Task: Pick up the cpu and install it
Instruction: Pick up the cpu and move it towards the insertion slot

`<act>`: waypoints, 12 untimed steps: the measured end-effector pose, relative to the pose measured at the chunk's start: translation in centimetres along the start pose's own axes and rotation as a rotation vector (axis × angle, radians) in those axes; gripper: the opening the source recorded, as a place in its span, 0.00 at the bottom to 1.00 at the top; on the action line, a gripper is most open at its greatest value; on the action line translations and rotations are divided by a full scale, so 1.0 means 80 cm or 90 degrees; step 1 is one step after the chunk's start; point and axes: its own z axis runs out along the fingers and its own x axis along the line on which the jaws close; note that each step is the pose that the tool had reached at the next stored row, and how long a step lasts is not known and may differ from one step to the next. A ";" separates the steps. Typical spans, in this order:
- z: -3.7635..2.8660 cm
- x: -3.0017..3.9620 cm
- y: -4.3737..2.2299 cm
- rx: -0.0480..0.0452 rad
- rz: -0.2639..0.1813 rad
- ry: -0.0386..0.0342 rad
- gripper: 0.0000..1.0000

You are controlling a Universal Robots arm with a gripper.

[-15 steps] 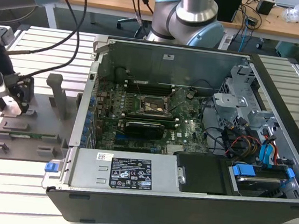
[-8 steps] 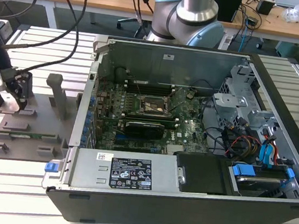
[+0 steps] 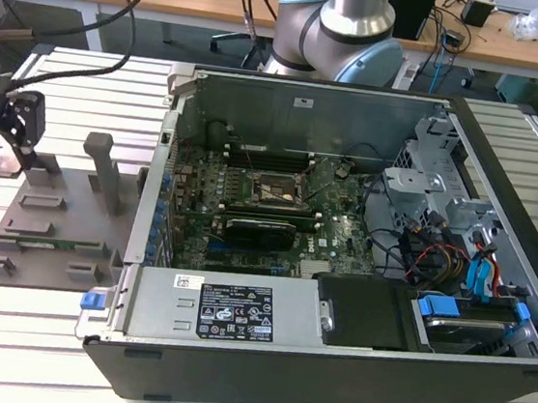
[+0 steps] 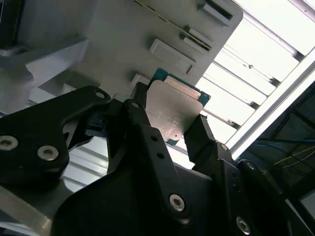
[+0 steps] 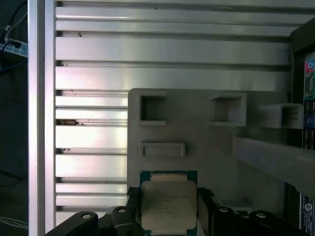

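Note:
The cpu (image 5: 168, 204) is a small flat square chip with a pale silver top and a green rim. It lies between the black fingers of my gripper (image 5: 169, 196), over a grey fixture plate (image 5: 206, 147). In the second wrist view the fingers (image 4: 141, 115) press on two opposite edges of the cpu (image 4: 174, 110). In the exterior view my gripper (image 3: 13, 124) is at the far left, over the far left corner of the fixture plate (image 3: 62, 227). The dark socket frame (image 3: 268, 190) sits on the motherboard inside the open computer case (image 3: 504, 189), well to the exterior view's right of the gripper.
The plate carries raised holders and an upright grey post (image 3: 107, 169). Inside the case are a black graphics card (image 3: 261, 230), a power supply (image 3: 228, 309), cables and blue drive clips (image 3: 437, 308). The arm's base (image 3: 338, 25) stands behind the case. A slatted aluminium table (image 3: 40, 331) lies beneath everything.

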 end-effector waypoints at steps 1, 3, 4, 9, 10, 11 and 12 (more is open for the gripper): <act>-0.0056 -0.0001 -0.0001 0.0000 0.000 0.0000 0.55; -0.0130 -0.0003 -0.0003 0.0000 0.000 0.0000 0.55; -0.0158 -0.0003 -0.0004 0.0000 0.000 0.0000 0.55; -0.0379 -0.0009 -0.0008 0.0001 0.000 0.0000 0.55; -0.0413 -0.0010 -0.0009 0.0001 0.000 0.0000 0.55; -0.0466 -0.0011 -0.0010 0.0001 0.000 0.0001 0.55; -0.0501 -0.0012 -0.0011 0.0000 0.000 0.0000 0.55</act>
